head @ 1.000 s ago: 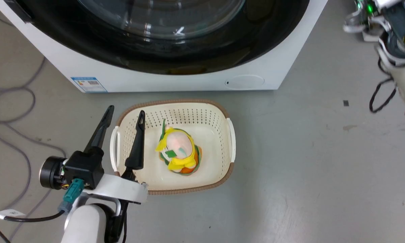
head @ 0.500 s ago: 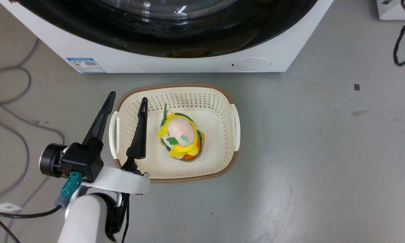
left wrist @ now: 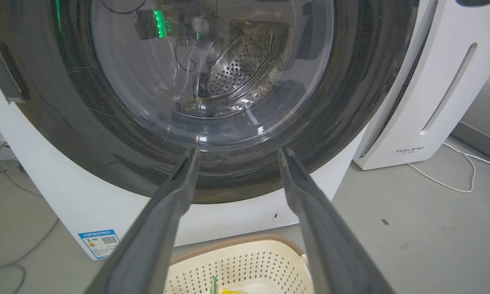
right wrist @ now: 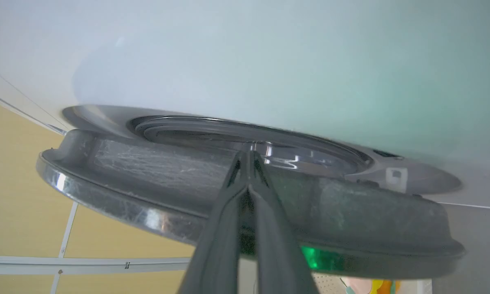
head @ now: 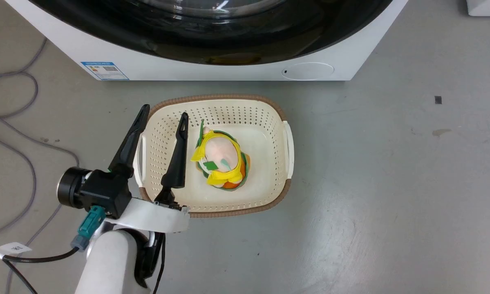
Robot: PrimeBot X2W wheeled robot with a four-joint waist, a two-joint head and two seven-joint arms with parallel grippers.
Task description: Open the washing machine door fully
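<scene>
The washing machine door (head: pixel 212 36), glossy black with a clear glass bowl centre, spans the top of the head view. In the left wrist view the door (left wrist: pixel 351 102) faces me, its small black tab (left wrist: pixel 3 73) at the left. My left gripper (head: pixel 165 112) hangs open over the left rim of a basket, short of the door, with nothing between its fingers (left wrist: pixel 175 196). In the right wrist view my right gripper (right wrist: pixel 249 154) is shut, its tips at the door's rim (right wrist: pixel 146 171), which stands a little off the white machine front (right wrist: pixel 228 61).
A cream perforated basket (head: pixel 277 192) sits on the grey floor before the machine, holding a yellow, green and orange soft toy (head: pixel 220 161). Grey cables (head: pixel 7 110) loop at the left. A white FEELBIRD appliance (left wrist: pixel 432 102) stands right of the machine.
The head camera has shifted, so machine and basket sit higher in the picture. The right arm seen at the upper right a second ago has left that view. The left gripper stays open.
</scene>
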